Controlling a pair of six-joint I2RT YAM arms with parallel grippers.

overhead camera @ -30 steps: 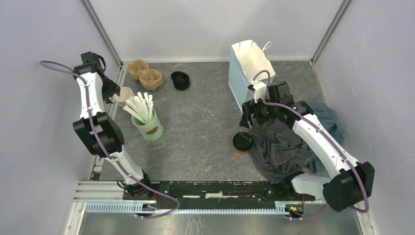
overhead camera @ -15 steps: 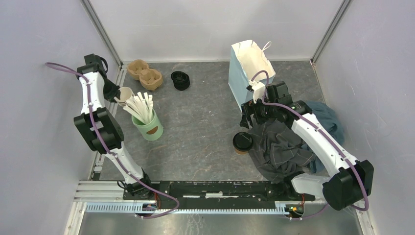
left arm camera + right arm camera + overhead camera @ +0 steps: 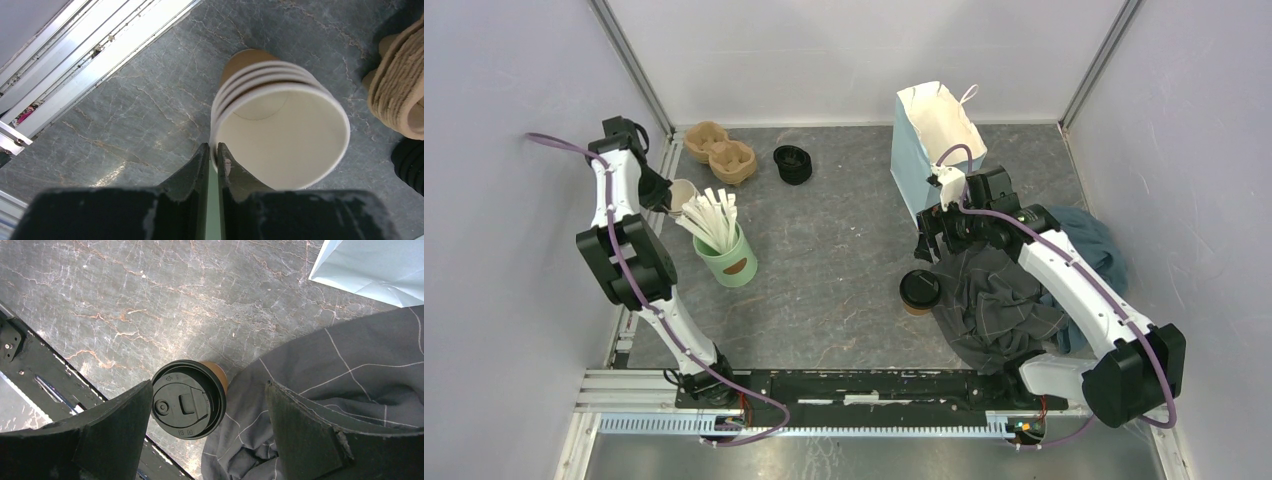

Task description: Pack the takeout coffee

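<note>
One takeout coffee (image 3: 919,290), a brown paper cup with a black sip lid (image 3: 189,405), stands upright against a grey cloth (image 3: 999,295). My right gripper (image 3: 209,385) hangs open above it, one finger over the floor and one over the cloth, touching nothing. At the far left stands a stack of empty, lidless brown paper cups (image 3: 280,130). My left gripper (image 3: 213,150) is shut on the rim of the top cup, one finger inside and one outside. In the top view that gripper (image 3: 661,190) sits at the stack's (image 3: 682,192) left side.
A pale blue paper bag (image 3: 934,140) stands open at the back right. A cardboard cup carrier (image 3: 719,155) and a stack of black lids (image 3: 793,163) lie at the back left. A green cup of white sticks (image 3: 729,255) stands beside the cup stack. A metal rail (image 3: 100,55) runs along the left edge.
My left gripper has moved onto the cup stack and closed on the top cup's rim. The right arm and the lidded cup have not moved.
</note>
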